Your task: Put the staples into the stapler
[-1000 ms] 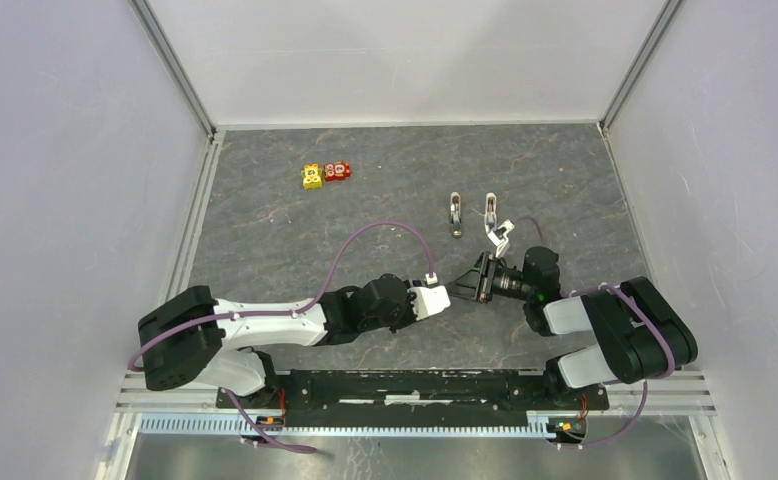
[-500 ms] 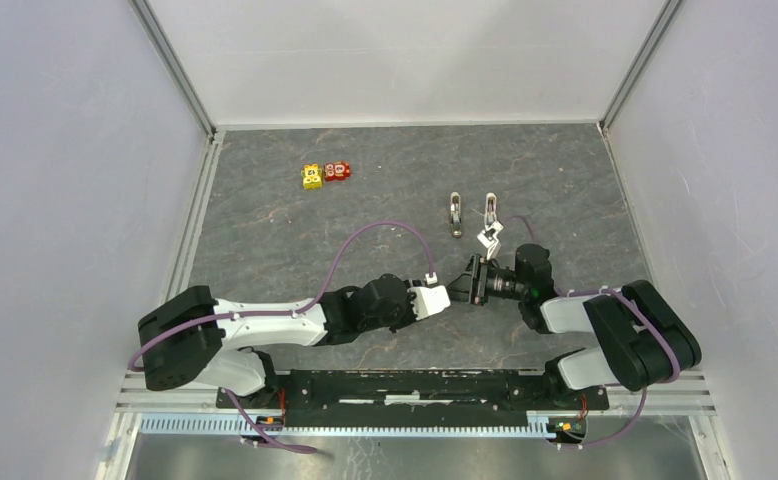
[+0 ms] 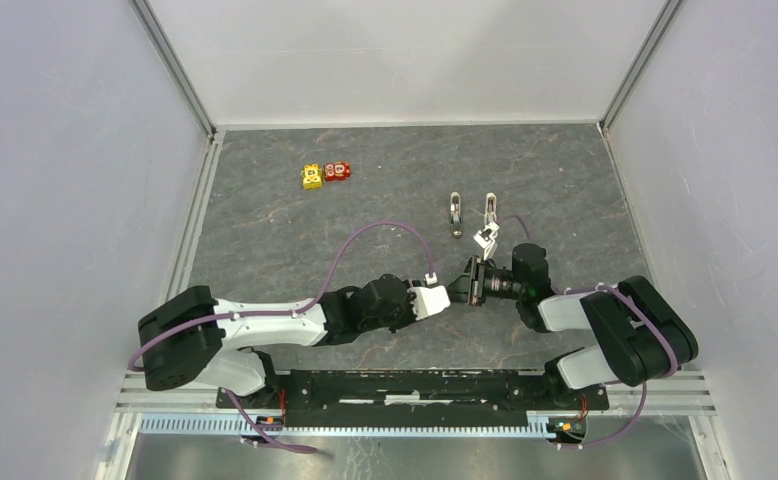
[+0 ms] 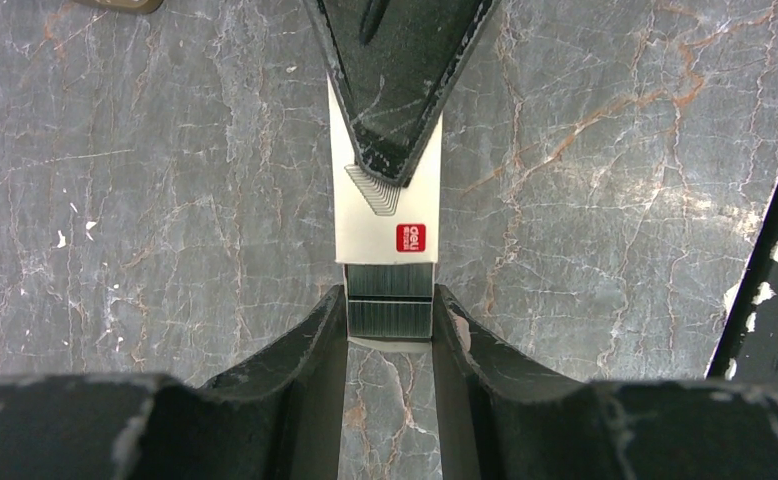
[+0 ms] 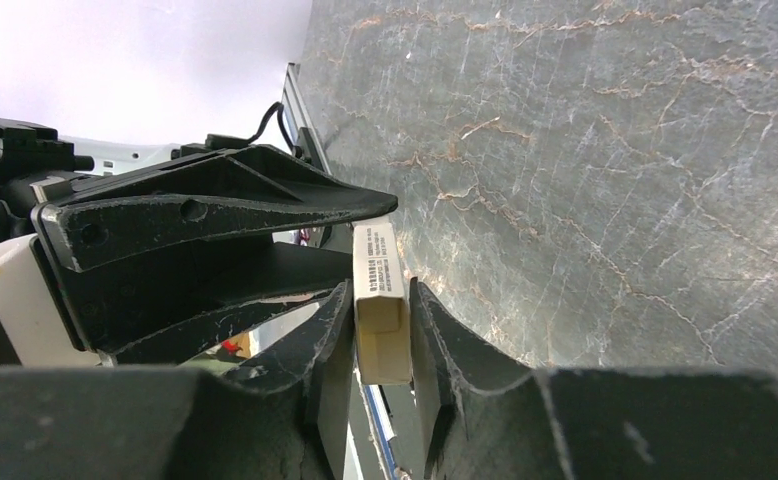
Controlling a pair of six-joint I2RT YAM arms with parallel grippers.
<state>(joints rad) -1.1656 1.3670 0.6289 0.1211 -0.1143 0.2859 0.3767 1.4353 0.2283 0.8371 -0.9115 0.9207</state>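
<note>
A small white staple box [image 4: 385, 215] with a red logo is clamped between my two grippers above the table. My right gripper [image 5: 380, 290] is shut on the box's sleeve [image 5: 377, 260]. My left gripper [image 4: 389, 296] is shut on the grey staples [image 4: 390, 318] sticking out of the box's open end. In the top view the grippers meet tip to tip, the left gripper [image 3: 415, 304] against the right gripper [image 3: 474, 281]. Two small cream-and-grey staplers lie side by side beyond the grippers, too small to tell apart.
Yellow and red toy blocks [image 3: 325, 173] sit at the far left of the grey marbled table [image 3: 385, 180]. White walls close in the table on three sides. The arms' base rail [image 3: 405, 385] runs along the near edge.
My right gripper has shifted a little to the left, toward the left gripper, with the box still held. The left arm has barely moved.
</note>
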